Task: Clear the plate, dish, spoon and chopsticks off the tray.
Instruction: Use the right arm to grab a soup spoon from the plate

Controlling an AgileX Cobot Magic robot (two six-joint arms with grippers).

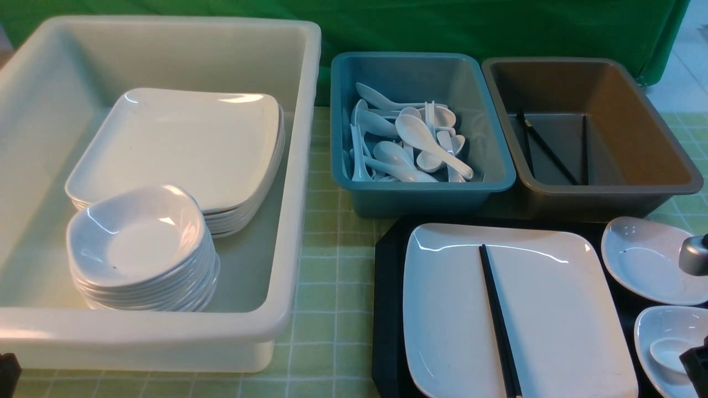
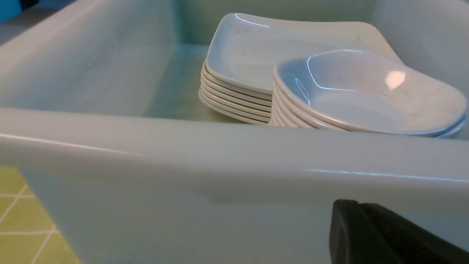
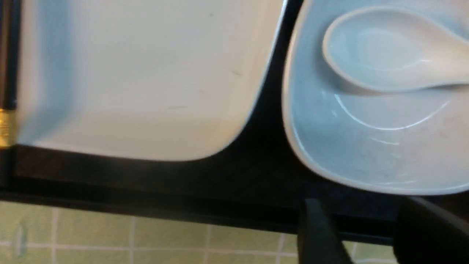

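On the black tray lies the white plate, and the black chopsticks rest lengthwise on it. Two white dishes stand at the tray's right: the far dish is bare, and the near dish holds the spoon. My right gripper hangs open just outside the tray's near rim, beside the dish with the spoon; nothing sits between its fingers. My left gripper is shut and empty, low in front of the white tub's near wall.
A big white tub on the left holds a stack of plates and a stack of dishes. A teal bin holds several spoons. A brown bin holds chopsticks. Green checked cloth covers the table.
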